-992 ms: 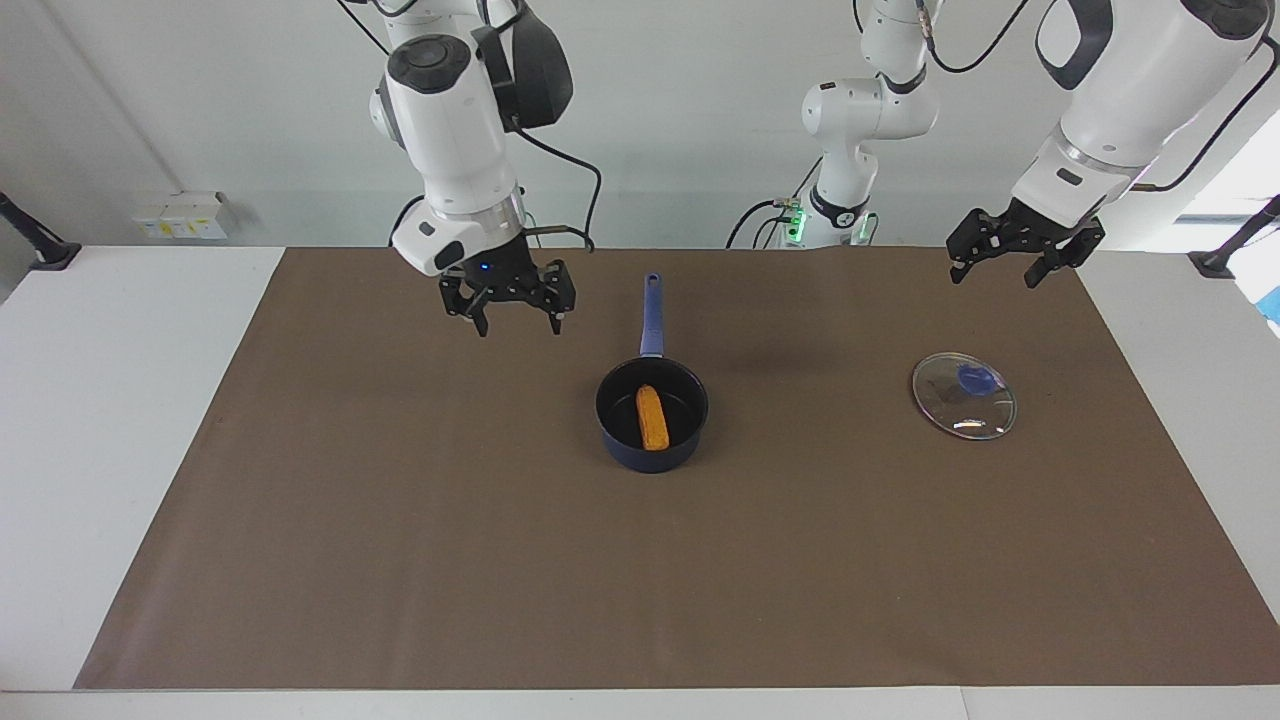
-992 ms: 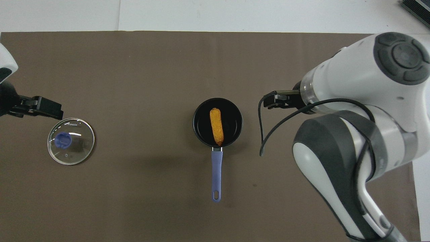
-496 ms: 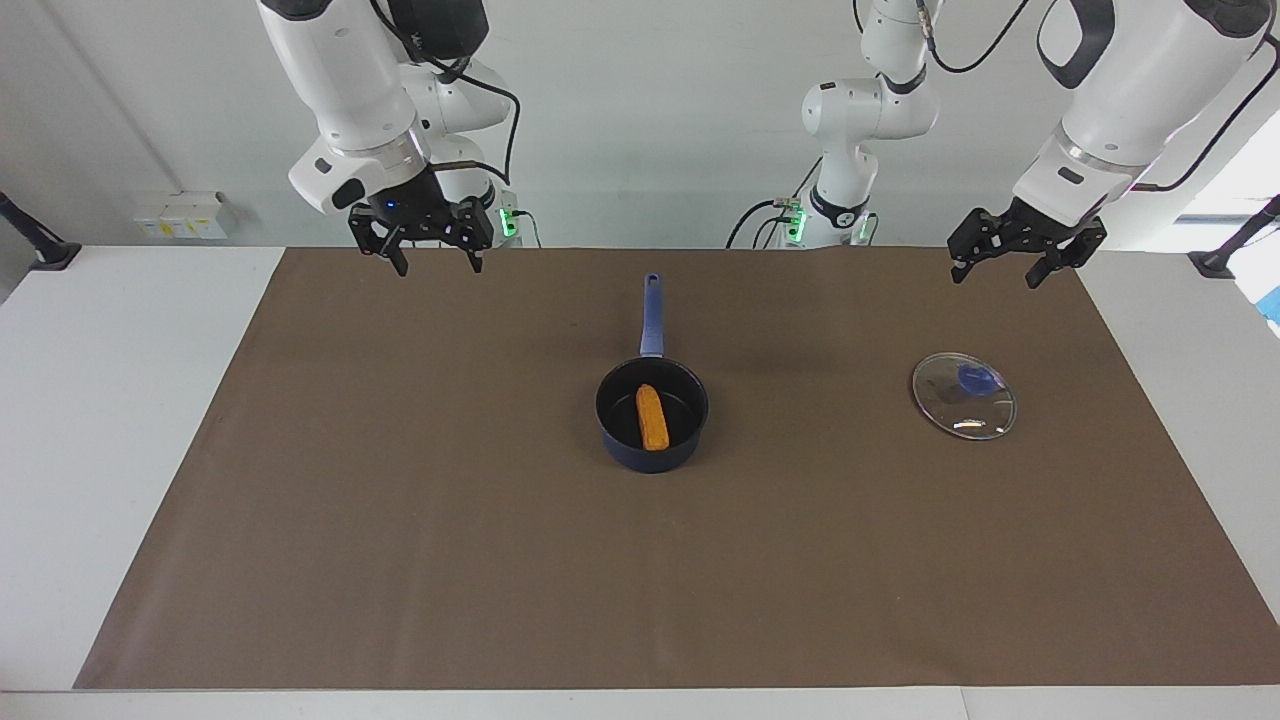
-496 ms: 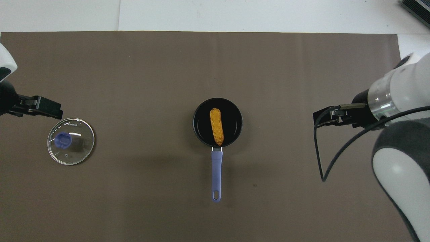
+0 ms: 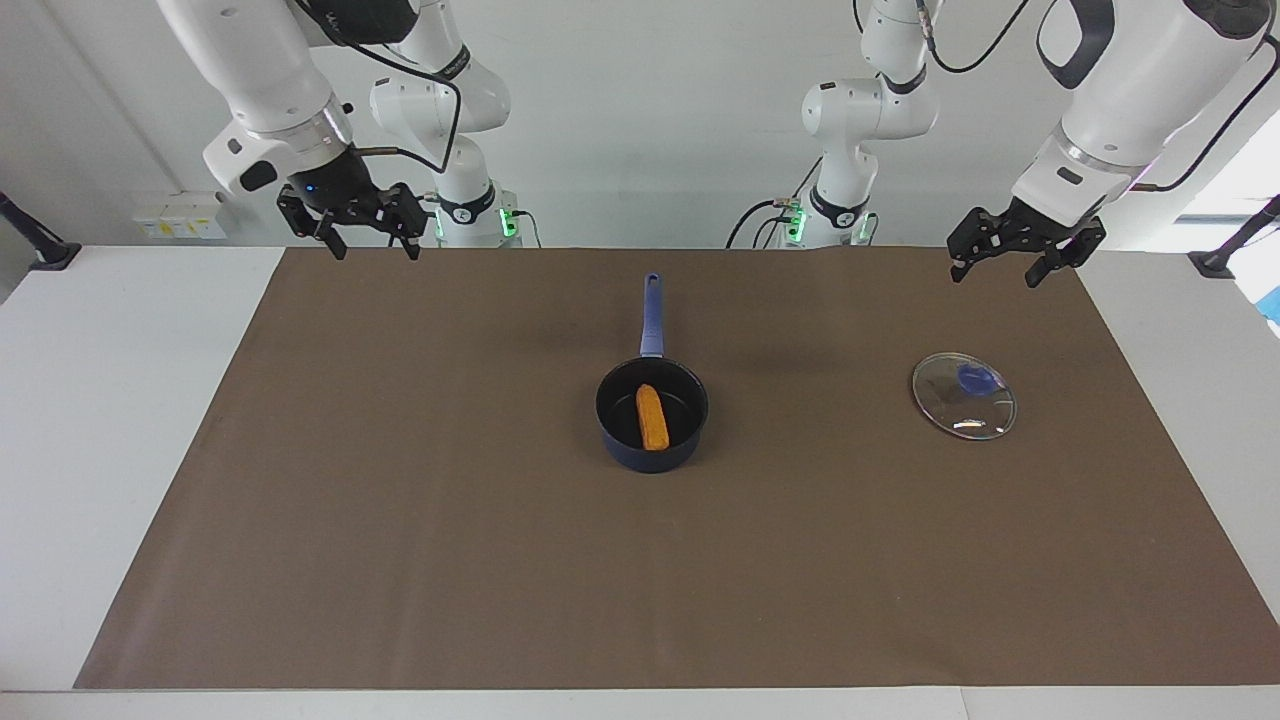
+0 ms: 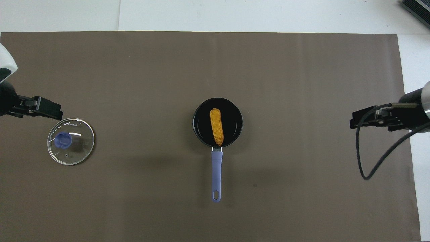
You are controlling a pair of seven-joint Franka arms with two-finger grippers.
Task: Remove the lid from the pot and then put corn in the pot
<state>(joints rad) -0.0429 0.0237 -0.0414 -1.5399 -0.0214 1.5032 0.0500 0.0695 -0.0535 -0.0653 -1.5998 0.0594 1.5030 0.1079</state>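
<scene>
White arms (image 5: 1120, 90), black cables, black end effectors.

Corn (image 5: 652, 417) in navy pot (image 5: 651, 456), mid-mat; glass lid (image 5: 963, 396) flat, left-arm end.

Item: lid (image 6: 71, 141), clear glass w/ blue knob, lying on the brown mat toward the left arm's end of the table. Marking: one short line of small white lettering near the rim, at the edge farther from the robots, seen in overhead view only. Too small to read; looks like a brand name, letters can't be made out. No other text, nos. or signs legible anywhere.
</scene>
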